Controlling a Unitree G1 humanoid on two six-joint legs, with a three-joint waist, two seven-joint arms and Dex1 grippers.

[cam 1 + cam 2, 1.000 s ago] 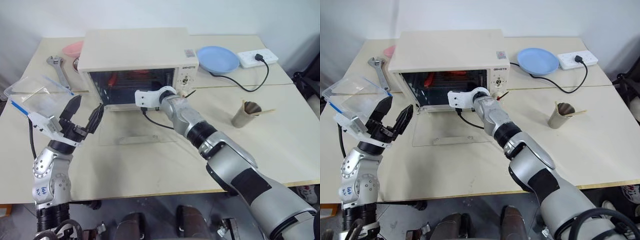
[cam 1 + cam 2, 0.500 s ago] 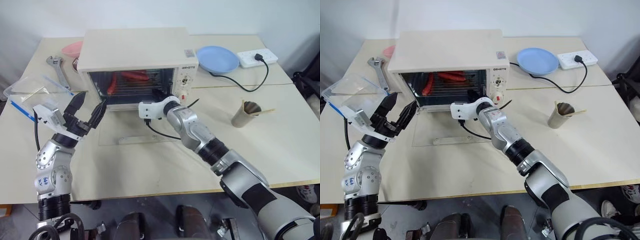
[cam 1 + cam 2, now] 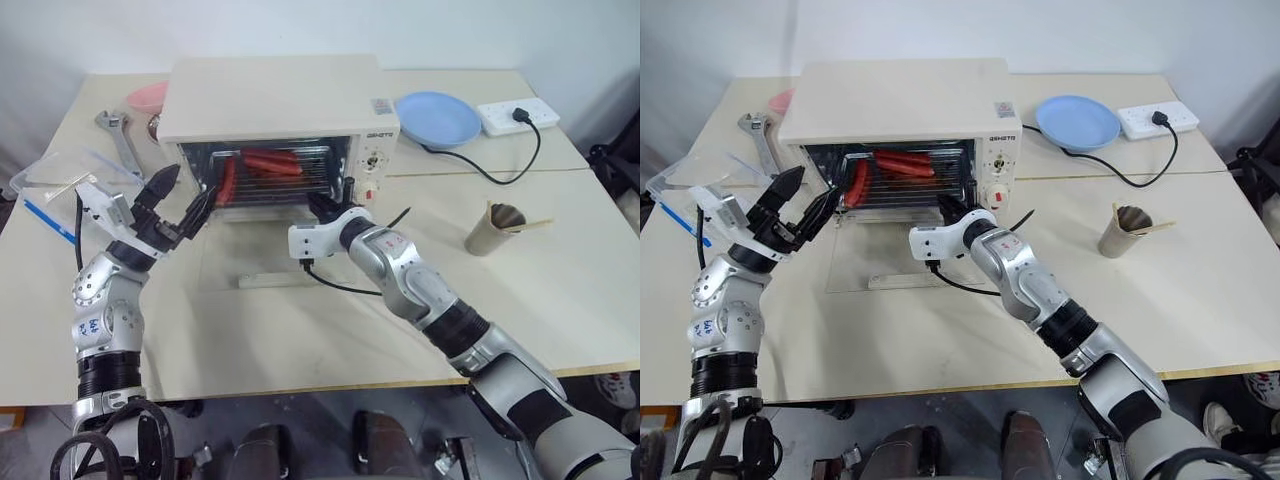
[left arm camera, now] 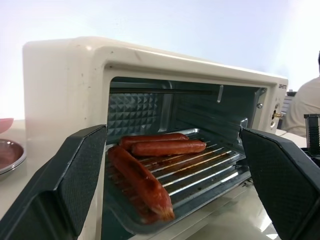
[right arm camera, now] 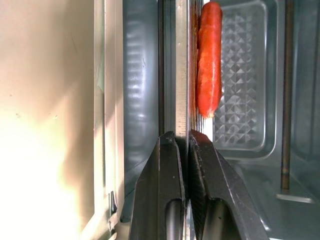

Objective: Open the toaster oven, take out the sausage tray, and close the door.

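The cream toaster oven (image 3: 270,95) stands open at the back of the table. Its glass door (image 3: 262,262) lies flat in front, bar handle (image 3: 275,281) nearest me. The shiny sausage tray (image 4: 210,172) sticks partly out of the opening, with red sausages (image 3: 268,163) lying on its wire rack. My right gripper (image 3: 322,207) is shut on the tray's front rim at the right side; in the right wrist view its fingertips (image 5: 172,145) pinch the thin metal edge. My left gripper (image 3: 188,190) is open beside the oven's front left corner, holding nothing.
A blue plate (image 3: 437,115) and a power strip (image 3: 515,117) with a black cable lie right of the oven. A brown cup (image 3: 497,228) stands at right. A wrench (image 3: 118,140), pink bowl (image 3: 145,97) and clear plastic box (image 3: 55,175) sit left. A person (image 4: 305,105) is beyond.
My right gripper has drawn back toward me with the tray, so the sausages have come forward in the opening. My left gripper has moved up to the oven's left front corner.
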